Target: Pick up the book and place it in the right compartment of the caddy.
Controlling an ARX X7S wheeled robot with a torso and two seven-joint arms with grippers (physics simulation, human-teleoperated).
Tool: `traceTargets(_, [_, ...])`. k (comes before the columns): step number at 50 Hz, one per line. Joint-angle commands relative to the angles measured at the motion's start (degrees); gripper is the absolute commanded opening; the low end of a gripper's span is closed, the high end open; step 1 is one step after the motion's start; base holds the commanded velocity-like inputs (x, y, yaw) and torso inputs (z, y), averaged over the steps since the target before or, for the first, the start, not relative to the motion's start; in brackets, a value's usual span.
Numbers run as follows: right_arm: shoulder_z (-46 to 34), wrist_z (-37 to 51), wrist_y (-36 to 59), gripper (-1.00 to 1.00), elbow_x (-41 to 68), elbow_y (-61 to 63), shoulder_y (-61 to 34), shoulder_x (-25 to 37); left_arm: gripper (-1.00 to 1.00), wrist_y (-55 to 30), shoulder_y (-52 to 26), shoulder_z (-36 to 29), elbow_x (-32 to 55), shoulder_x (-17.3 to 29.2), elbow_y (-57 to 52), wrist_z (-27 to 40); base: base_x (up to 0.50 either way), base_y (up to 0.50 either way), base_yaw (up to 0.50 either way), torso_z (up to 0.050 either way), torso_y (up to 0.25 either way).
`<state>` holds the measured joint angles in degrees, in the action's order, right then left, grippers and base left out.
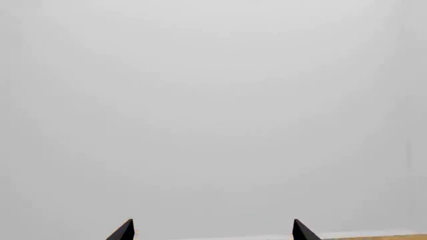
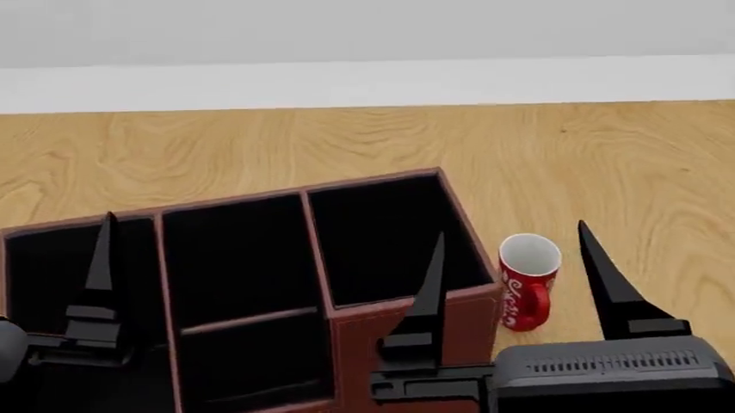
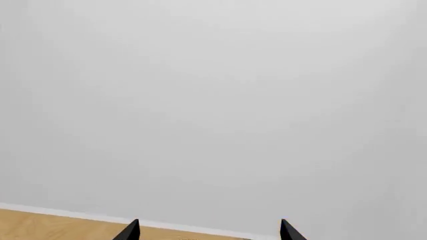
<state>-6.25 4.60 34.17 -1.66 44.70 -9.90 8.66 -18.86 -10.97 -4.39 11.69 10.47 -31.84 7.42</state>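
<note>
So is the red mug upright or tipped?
Upright: the red mug with white lettering stands on the wooden table, white opening facing up.

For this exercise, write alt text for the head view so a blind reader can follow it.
A reddish-brown caddy with black-lined compartments sits on a wooden table; a red mug stands beside its right compartment. The open right tool and left tool point up in the foreground.

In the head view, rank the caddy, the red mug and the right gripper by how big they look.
1. caddy, largest by far.
2. right gripper, though it sits nearest the camera, which inflates it.
3. red mug, smallest.
</note>
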Motion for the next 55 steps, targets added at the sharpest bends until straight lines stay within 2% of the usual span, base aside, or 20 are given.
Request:
traceTargets(1, [0.6,0.8,-0.5,1.00,1.0,0.3,0.4,0.1,1.00,0.0,0.1,-0.4,0.5,0.5,-0.2,0.4,0.00,0.00,-0.50,0.000,0.000])
traceTargets(55, [0.0,2.7,-0.4,1.00,4.3,0.4,0.4,1.5,1.00,-1.2,-0.5,-1.0,4.4,3.2,-1.5,4.0,0.00,0.00,-0.50,0.000,0.000])
